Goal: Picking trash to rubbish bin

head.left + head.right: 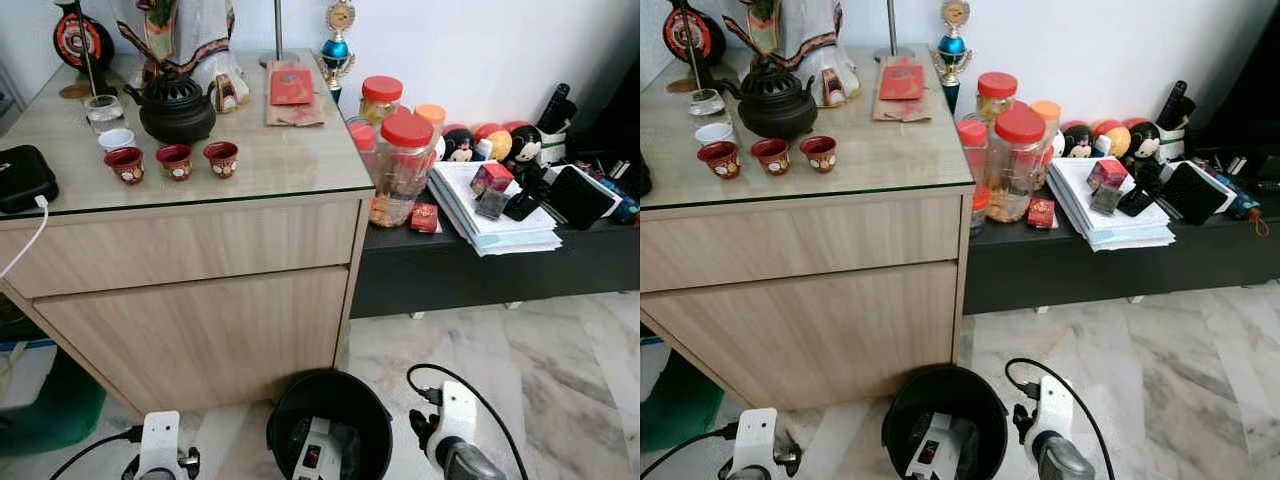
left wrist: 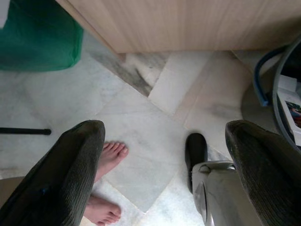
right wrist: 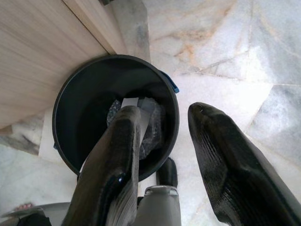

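The right end effector (image 3: 160, 155) hangs with its two black fingers (image 3: 110, 174) spread wide apart and nothing between them; one finger crosses in front of the rubbish bin (image 3: 75, 101) without visibly touching it, the other hangs over the marble floor (image 3: 221, 42) beside it. The black round bin stands on the floor just beside the wooden cabinet (image 1: 200, 300), at its lower corner. Inside the bin lie trash pieces: a white carton (image 1: 318, 452) with a red and black print, resting on dark crumpled wrapping (image 3: 153, 127).

The left end effector (image 2: 164, 165) is also wide open and empty, hovering above the pale floor tiles. Between and below its fingers (image 2: 70, 174) show a person's bare feet (image 2: 108, 160) and the robot's own dark foot (image 2: 195, 150). A green container (image 2: 40, 35) sits near the cabinet's base.

On the glass tabletop (image 1: 270, 150) stand a dark teapot (image 1: 175, 105) and three small red cups (image 1: 175, 160). On the low black shelf (image 1: 480, 265) beside the cabinet are red-lidded jars (image 1: 403, 155) and a stack of papers (image 1: 490, 225).
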`<state>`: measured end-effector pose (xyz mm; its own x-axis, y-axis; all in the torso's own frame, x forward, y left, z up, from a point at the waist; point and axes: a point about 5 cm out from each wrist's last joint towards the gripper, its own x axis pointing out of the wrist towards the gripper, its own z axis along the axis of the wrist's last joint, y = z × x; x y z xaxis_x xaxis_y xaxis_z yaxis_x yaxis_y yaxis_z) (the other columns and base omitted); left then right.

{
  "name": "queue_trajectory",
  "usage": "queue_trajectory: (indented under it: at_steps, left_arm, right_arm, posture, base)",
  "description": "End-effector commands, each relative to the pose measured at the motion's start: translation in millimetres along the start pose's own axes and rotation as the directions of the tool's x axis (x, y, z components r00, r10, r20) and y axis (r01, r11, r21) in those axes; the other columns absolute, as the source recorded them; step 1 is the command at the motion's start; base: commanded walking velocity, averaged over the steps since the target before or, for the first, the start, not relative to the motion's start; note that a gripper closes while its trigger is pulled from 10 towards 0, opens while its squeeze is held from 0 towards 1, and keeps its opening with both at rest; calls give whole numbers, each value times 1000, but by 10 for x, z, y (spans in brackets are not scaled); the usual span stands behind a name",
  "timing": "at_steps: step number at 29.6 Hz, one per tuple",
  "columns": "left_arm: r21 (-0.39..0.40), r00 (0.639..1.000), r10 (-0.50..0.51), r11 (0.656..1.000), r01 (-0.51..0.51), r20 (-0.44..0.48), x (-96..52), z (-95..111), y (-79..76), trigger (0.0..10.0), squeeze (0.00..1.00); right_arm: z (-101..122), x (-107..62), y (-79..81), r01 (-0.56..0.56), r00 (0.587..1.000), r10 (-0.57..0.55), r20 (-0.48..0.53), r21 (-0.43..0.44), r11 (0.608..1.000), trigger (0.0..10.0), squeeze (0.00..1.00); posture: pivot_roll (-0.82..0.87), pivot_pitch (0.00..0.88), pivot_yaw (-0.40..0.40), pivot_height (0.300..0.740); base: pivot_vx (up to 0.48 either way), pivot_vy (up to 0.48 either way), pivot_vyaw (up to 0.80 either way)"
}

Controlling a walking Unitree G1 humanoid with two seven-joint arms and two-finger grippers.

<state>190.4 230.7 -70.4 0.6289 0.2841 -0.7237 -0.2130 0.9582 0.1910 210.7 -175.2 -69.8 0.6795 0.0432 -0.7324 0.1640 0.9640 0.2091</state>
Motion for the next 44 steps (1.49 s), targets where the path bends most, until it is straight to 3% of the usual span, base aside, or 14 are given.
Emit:
queue_trajectory:
  at_steps: [1,31,44]
  left_arm:
    - [-5,1000,19,1000,-19,11,2,14,24,10000,0]
    - [30,1000,-3,1000,3,9,0,-2,72,10000,0]
    - [29,1000,-3,1000,3,15,6,21,82,10000,0]
  right_arm:
    - [-38,-19,-35,8,1000,-8,7,17,1000,10000,0]
    - [-153,-54,-41,52,998,-54,29,76,996,10000,0]
    - [-143,-44,-1,42,999,-44,32,73,996,10000,0]
  posture:
    - [3,32,-56,740]
    - [-28,0,0,740]
    - [-21,0,-1,740]
  base:
    - [0,0,0]
    - [0,0,0]
    - [-274,0,0]
